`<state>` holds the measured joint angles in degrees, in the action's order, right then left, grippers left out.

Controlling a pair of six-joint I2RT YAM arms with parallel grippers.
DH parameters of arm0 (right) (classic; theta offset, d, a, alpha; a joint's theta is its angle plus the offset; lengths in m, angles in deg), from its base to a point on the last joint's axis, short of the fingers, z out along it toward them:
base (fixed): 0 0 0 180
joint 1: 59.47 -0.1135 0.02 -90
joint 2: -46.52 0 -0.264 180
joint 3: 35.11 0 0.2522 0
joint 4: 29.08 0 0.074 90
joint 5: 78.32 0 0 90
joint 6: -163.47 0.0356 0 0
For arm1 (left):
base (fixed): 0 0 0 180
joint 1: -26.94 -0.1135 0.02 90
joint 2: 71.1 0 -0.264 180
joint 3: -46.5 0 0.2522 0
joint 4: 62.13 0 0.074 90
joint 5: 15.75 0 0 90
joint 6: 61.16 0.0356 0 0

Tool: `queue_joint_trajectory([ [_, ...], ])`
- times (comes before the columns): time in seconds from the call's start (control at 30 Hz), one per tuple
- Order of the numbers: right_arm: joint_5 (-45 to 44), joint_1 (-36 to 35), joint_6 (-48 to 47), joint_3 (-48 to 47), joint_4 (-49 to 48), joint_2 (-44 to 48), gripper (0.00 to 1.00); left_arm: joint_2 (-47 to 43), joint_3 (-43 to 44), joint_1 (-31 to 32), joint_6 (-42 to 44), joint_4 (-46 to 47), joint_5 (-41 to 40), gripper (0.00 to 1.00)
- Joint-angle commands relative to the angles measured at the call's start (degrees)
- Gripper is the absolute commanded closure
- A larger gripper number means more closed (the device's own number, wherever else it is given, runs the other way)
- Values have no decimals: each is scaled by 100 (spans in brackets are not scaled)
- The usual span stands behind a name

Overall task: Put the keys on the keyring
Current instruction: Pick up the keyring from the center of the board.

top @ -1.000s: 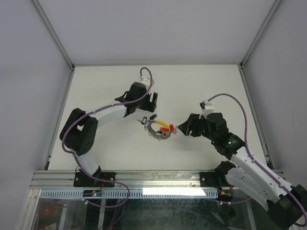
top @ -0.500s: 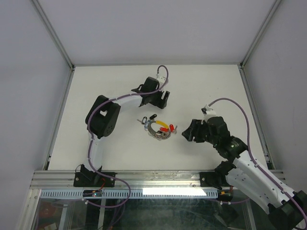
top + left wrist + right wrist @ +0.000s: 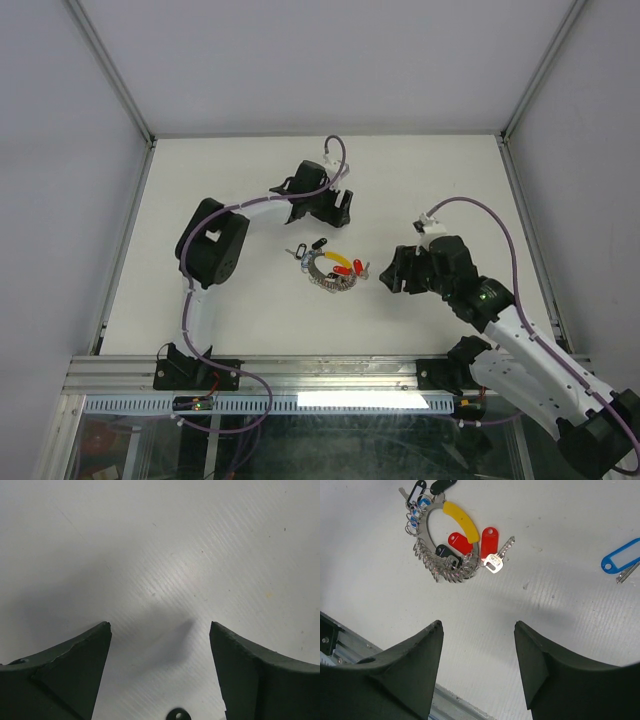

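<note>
The keyring [image 3: 333, 274] lies mid-table, a silvery coiled ring with a yellow curved piece [image 3: 461, 520]. In the right wrist view the keyring [image 3: 442, 565] carries red tags [image 3: 461, 542], black tags [image 3: 442, 486] and a small blue one. A red-tagged key [image 3: 492, 555] lies against its right side. A blue-tagged key [image 3: 620, 560] lies apart at the right edge. My right gripper [image 3: 477, 625] is open and empty, just right of the ring in the top view [image 3: 384, 275]. My left gripper [image 3: 338, 210] is open over bare table [image 3: 160, 630], behind the ring.
A metal rail [image 3: 320, 368] runs along the table's near edge and shows at the bottom left of the right wrist view [image 3: 350, 652]. Grey walls with metal corner posts [image 3: 115, 75] enclose the table on three sides.
My left arm has swung its gripper back and to the right, away from the keyring, with its elbow raised. My right gripper has drawn slightly back to the right.
</note>
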<state>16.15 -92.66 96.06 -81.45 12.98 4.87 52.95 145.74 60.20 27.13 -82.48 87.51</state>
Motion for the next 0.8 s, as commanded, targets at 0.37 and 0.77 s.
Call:
queue_joint_trajectory([
  [0.37, 28, 9, 116, 144, -277, 377, 38, -1445, -2183, 58, -577, 182, 499, 28],
  [0.77, 117, 13, 343, 416, -556, 393, 39, -2597, -3701, 144, -924, 200, 337, 49],
])
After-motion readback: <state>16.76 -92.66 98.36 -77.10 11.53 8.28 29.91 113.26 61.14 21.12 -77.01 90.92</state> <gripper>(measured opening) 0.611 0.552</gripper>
